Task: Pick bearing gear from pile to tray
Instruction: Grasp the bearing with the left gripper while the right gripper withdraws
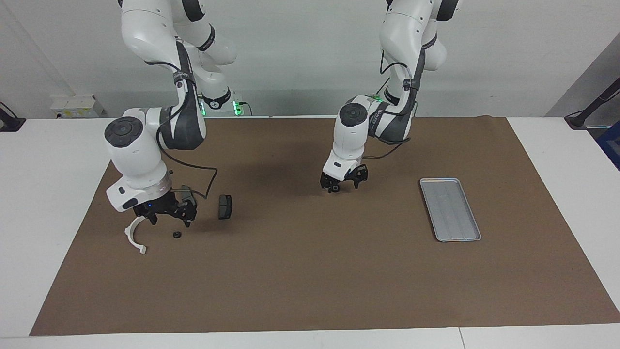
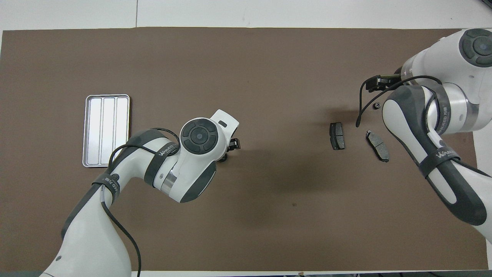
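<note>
A small black round bearing gear (image 2: 224,156) lies mid-table, mostly covered from above by the left arm's wrist. My left gripper (image 1: 344,187) is down at the mat with its fingers open around that spot; in the facing view I cannot make the gear out from the fingertips. The silver tray (image 1: 450,209) lies bare toward the left arm's end. My right gripper (image 1: 169,220) hangs open just above the pile: a white arc bracket (image 1: 134,236), a second small black round piece (image 1: 177,235), and two dark plates (image 2: 337,135) (image 2: 377,145). It holds nothing.
A brown mat (image 1: 310,281) covers most of the white table (image 1: 43,194). The right arm's cable (image 2: 359,111) loops near the plates. In the overhead view the right arm hides the arc bracket.
</note>
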